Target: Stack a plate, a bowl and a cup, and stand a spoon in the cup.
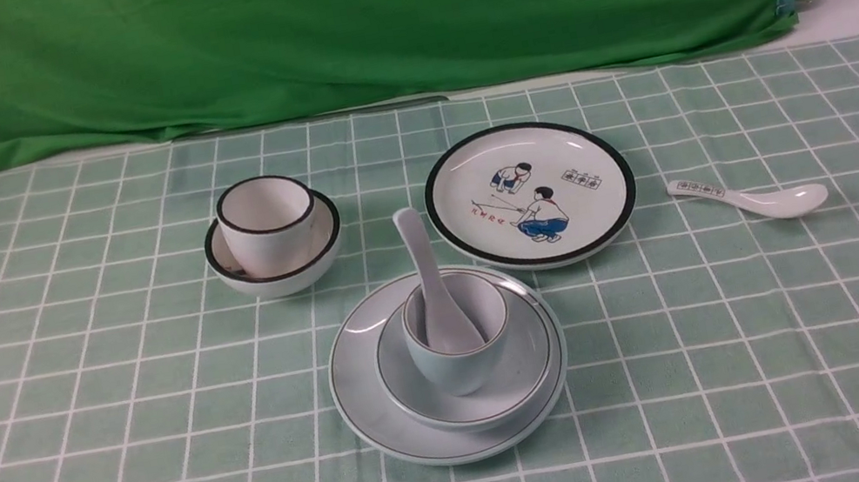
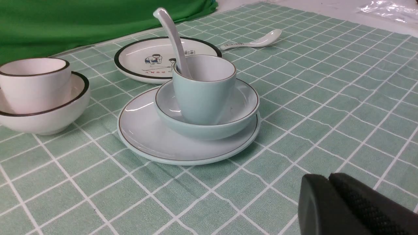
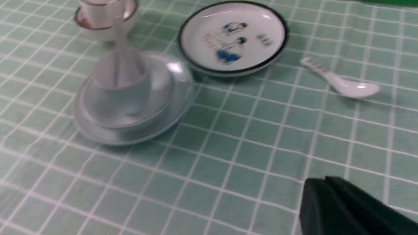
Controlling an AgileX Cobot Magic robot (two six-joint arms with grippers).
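Upright, the spoon [image 1: 430,285] leans handle-up toward the backdrop in the cup [image 1: 458,342]; both pincers closed, empty.

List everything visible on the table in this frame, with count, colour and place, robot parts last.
plate: 1, pale blue-grey, front centre, bottom of stack
bowl: 1, pale blue-grey, on the plate
cup: 1, pale blue-grey, in the bowl
spoon: 1, white, standing in the cup
cartoon plate: 1, white with black rim, behind the stack, to the right
black-rimmed bowl: 1, cream, back left
black-rimmed cup: 1, white, in that bowl
marked spoon: 1, white, lying far right
tablecloth: 1, green checked
backdrop: 1, green
left gripper: 1, black, shut, empty
right gripper: 1, black, shut, empty
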